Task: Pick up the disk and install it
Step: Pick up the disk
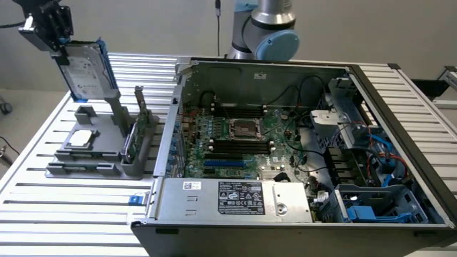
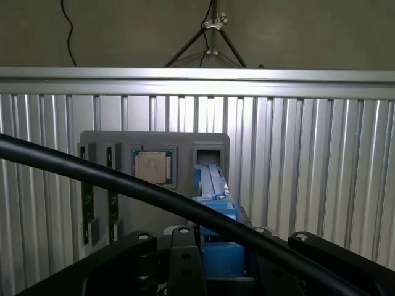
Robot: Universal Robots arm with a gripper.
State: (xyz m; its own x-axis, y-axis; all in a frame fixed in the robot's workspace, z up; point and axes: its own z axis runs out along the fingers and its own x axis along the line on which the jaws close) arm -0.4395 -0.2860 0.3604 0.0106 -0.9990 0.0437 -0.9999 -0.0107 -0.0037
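The disk (image 1: 84, 70), a silver-grey drive with a white label in a blue carrier, hangs tilted at the exterior view's upper left. My gripper (image 1: 60, 43) is shut on its top end and holds it just above the grey holder (image 1: 93, 160). In the wrist view the disk's blue carrier edge (image 2: 212, 185) runs out from between my dark fingers (image 2: 185, 259). The holder's slot (image 2: 209, 152) beyond it stands empty. A black cable (image 2: 123, 182) crosses in front.
The holder also carries a small square silver chip (image 1: 80, 138) and upright green cards (image 1: 137, 134). The open computer case (image 1: 386, 107) lies to the exterior view's right, with motherboard (image 1: 243, 139), power supply (image 1: 236, 198) and blue-lined drive bay (image 1: 375, 206). Ribbed metal table (image 1: 64, 214) underneath.
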